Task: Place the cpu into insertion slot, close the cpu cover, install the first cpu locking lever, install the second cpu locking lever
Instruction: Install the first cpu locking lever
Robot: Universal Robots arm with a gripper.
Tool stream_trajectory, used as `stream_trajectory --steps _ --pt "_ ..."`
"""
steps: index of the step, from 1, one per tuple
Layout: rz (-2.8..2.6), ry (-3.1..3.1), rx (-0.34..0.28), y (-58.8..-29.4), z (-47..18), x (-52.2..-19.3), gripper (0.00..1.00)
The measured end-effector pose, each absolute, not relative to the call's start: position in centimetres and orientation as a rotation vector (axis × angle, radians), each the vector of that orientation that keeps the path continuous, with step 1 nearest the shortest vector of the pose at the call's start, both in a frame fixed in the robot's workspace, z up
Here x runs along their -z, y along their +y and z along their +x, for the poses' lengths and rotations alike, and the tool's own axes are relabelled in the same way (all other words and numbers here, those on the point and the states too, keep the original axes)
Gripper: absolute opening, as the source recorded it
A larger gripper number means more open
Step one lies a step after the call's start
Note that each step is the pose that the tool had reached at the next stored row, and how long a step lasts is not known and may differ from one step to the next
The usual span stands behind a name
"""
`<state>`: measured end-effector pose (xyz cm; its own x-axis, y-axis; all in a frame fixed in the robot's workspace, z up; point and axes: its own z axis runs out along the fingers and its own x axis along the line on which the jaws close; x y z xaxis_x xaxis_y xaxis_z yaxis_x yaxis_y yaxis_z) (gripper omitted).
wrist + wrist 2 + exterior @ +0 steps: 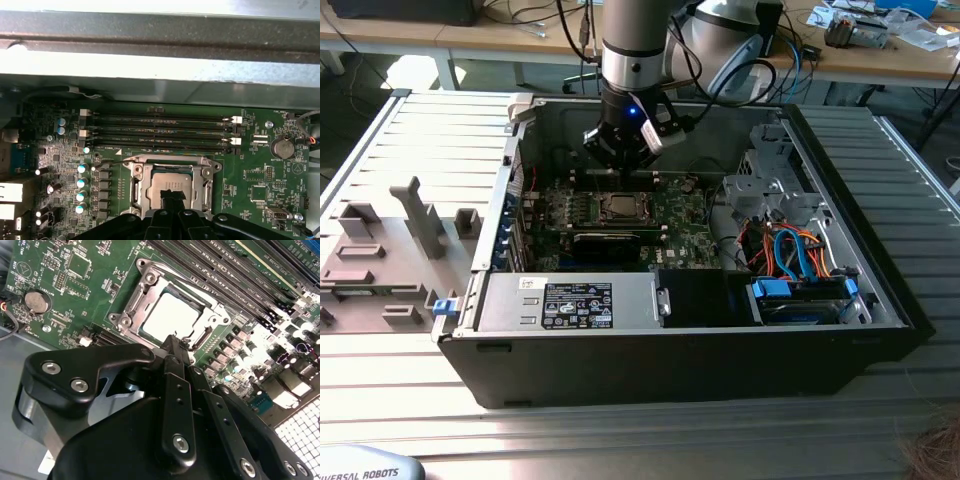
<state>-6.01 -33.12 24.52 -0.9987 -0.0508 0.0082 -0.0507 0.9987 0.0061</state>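
The cpu lies flat in its socket on the green motherboard, its silver-grey top showing through the open centre of the cpu cover. That cover rests down around the chip as a silvery frame. My gripper hangs just above the socket's edge with its two black fingers pressed together and nothing between them. In the exterior view the gripper is inside the open computer case, directly over the cpu. A thin wire lever runs beside the socket.
Memory slots run beside the socket, with a coin battery nearby. The case holds a power supply and a drive cage with blue and orange cables. Grey fixtures stand outside on the exterior view's left.
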Motion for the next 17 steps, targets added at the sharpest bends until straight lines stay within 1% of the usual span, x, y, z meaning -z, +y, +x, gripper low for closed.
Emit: stream_trajectory --steps 17 --pt "0.080 -3.132 0.009 -33.12 -6.54 -24.52 0.11"
